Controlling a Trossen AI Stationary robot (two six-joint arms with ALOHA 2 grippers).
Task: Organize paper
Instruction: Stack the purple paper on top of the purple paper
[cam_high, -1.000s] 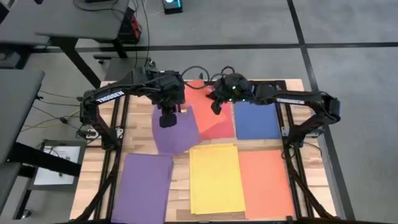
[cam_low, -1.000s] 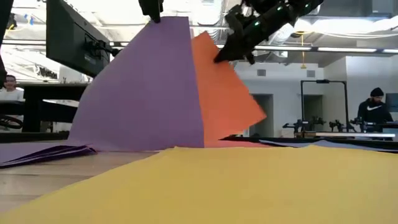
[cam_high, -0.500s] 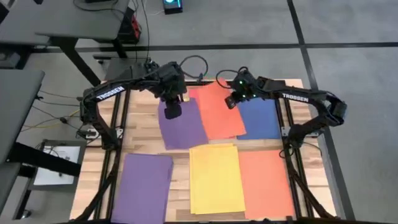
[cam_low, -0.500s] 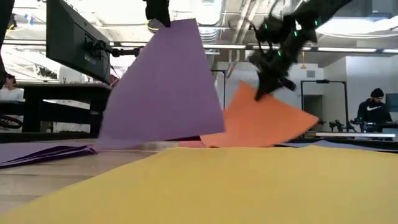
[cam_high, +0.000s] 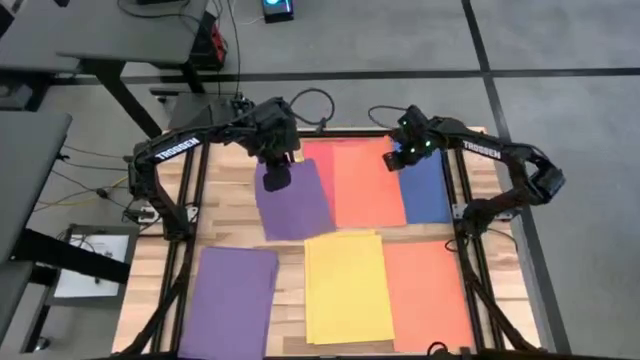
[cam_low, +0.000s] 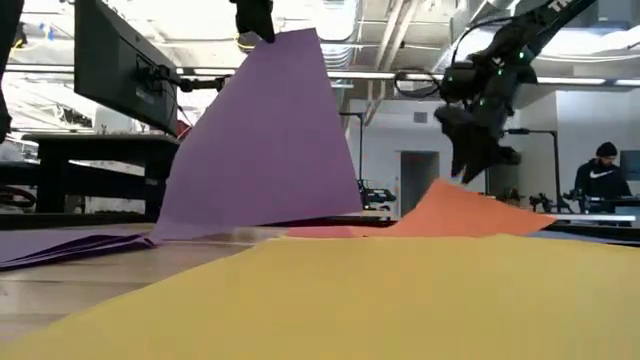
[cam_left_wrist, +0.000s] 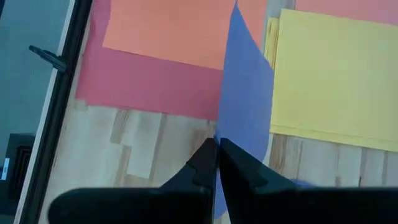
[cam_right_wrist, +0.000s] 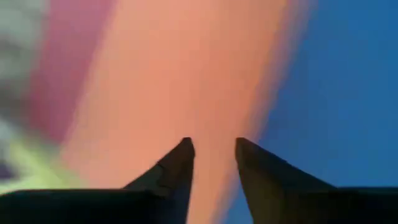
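A purple sheet of paper (cam_high: 295, 205) stands raised at the far middle of the table, with my left gripper (cam_high: 276, 180) shut on its top. Beside it an orange sheet (cam_high: 367, 182) lies across a red sheet (cam_high: 318, 160); its right corner (cam_low: 450, 205) still curls up off the table. My right gripper (cam_high: 399, 158) hovers open just above that corner, touching nothing, over the seam between the orange sheet and a blue sheet (cam_high: 430, 190). My left gripper pinches the purple sheet's upper far corner (cam_low: 278, 40) between its two shut fingers (cam_left_wrist: 208, 158), coming from above. It looks like a single layer. The sheet hangs slanting below the fingers, and its lower near edge (cam_low: 250, 225) rests on the table.
Along the near edge lie a purple stack (cam_high: 230, 300), a yellow stack (cam_high: 345, 285) and an orange stack (cam_high: 428, 295). Bare wood (cam_high: 225, 200) shows left of the raised sheet. The arms' frames stand at both table sides.
My right gripper has swung toward the table's right edge, bringing the raised orange sheet down. The sheet now lies nearly flat beside the blue one, apart from the fingers. My left gripper has shifted slightly toward the far edge, still holding the purple sheet raised.
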